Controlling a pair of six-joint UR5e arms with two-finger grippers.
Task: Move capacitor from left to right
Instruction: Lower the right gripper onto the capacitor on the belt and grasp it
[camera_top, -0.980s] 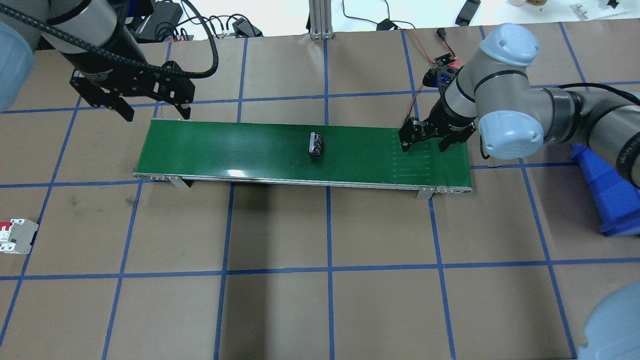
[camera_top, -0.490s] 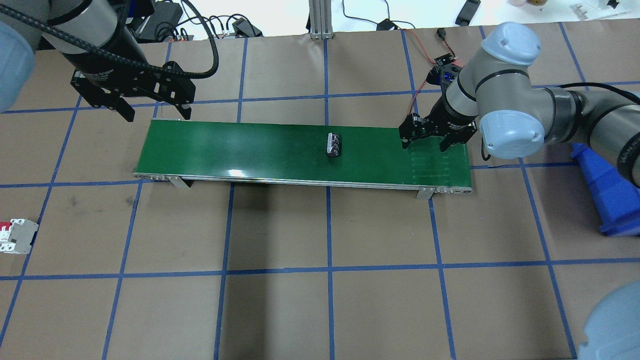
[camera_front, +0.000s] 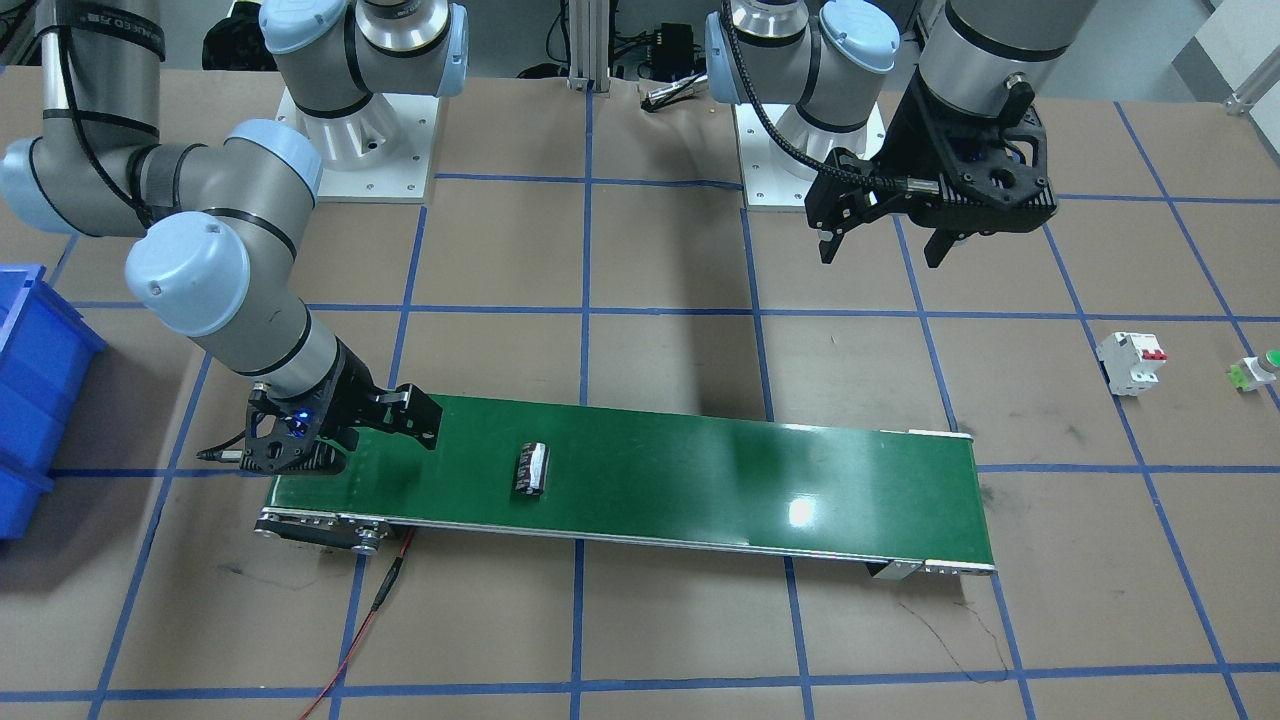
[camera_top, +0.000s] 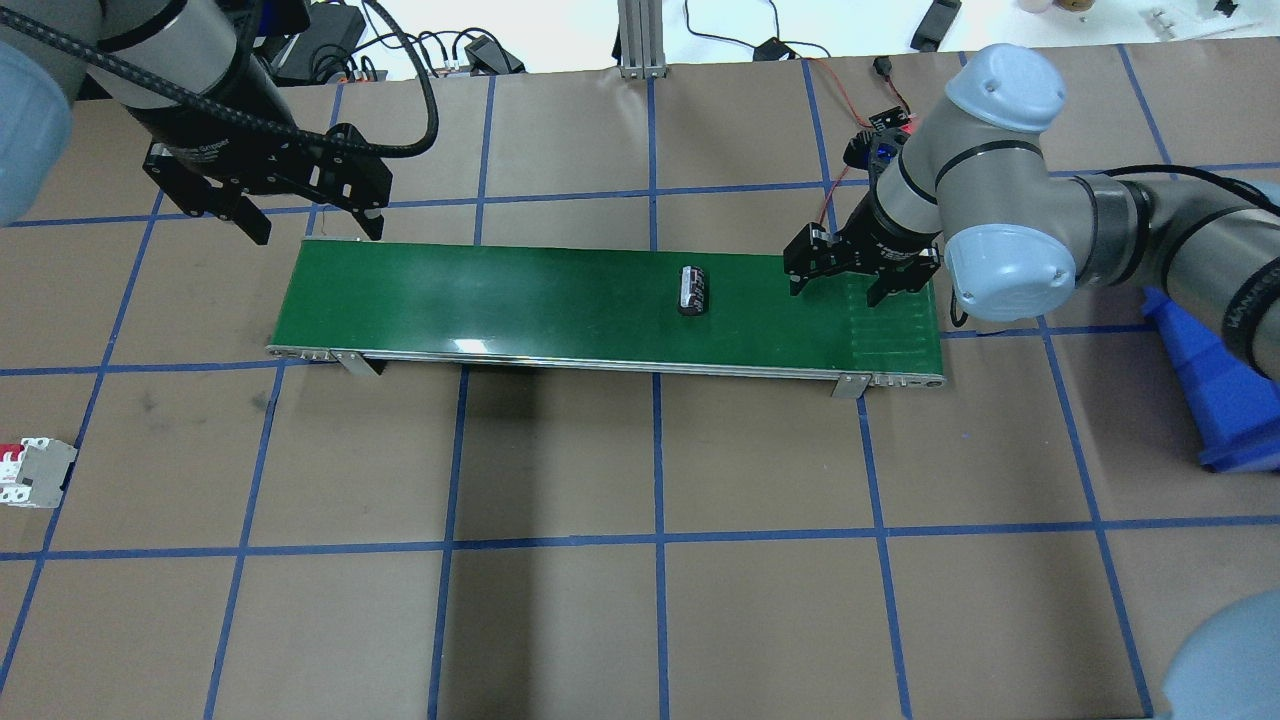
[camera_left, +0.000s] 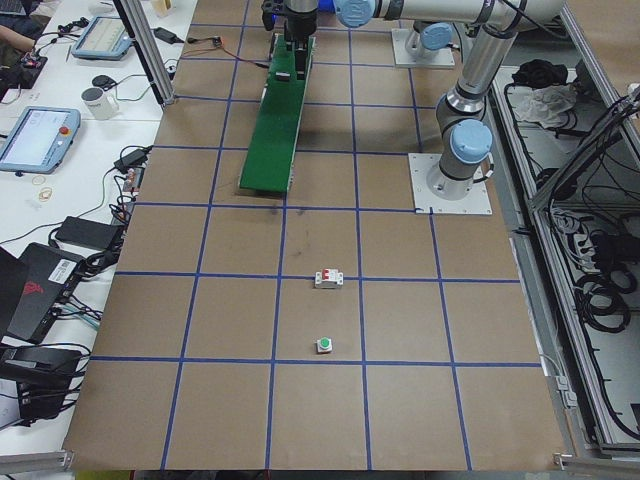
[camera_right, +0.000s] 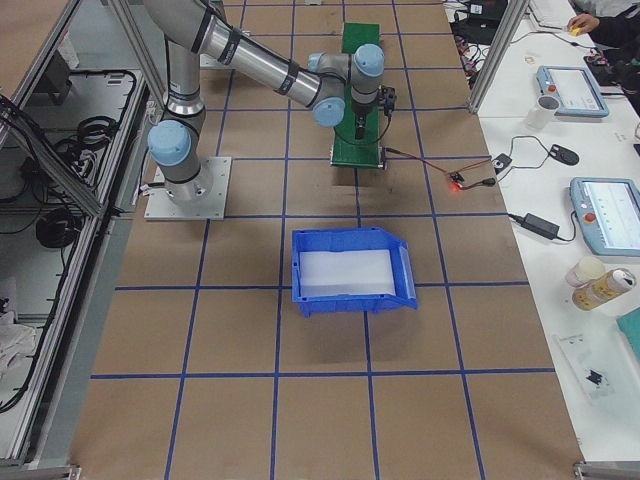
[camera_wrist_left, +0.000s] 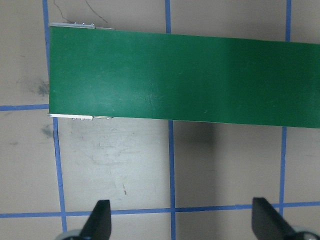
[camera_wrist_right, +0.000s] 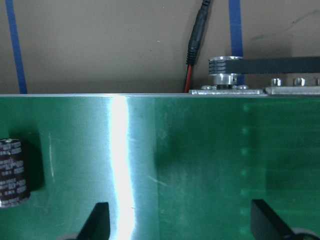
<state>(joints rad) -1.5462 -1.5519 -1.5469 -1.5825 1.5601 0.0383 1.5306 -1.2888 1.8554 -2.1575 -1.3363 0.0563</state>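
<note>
The capacitor (camera_top: 693, 290), a small dark cylinder with pale markings, lies on its side on the green conveyor belt (camera_top: 500, 300), right of the belt's middle. It also shows in the front view (camera_front: 531, 468) and at the left edge of the right wrist view (camera_wrist_right: 12, 171). My right gripper (camera_top: 842, 282) is open and empty, low over the belt's right end, a short way right of the capacitor. My left gripper (camera_top: 312, 226) is open and empty, hovering above the belt's far left corner; its fingertips (camera_wrist_left: 100, 220) show in the left wrist view.
A white circuit breaker with red switches (camera_top: 30, 473) lies on the left part of the table; a green-capped push button (camera_front: 1262, 367) lies beyond it. A blue bin (camera_right: 348, 270) stands at the right. A red wire (camera_wrist_right: 192, 65) runs to the belt's motor end.
The capacitor has travelled right along the belt, from about its middle toward my right gripper. The right gripper has shifted slightly left and back. The left gripper has not moved.
</note>
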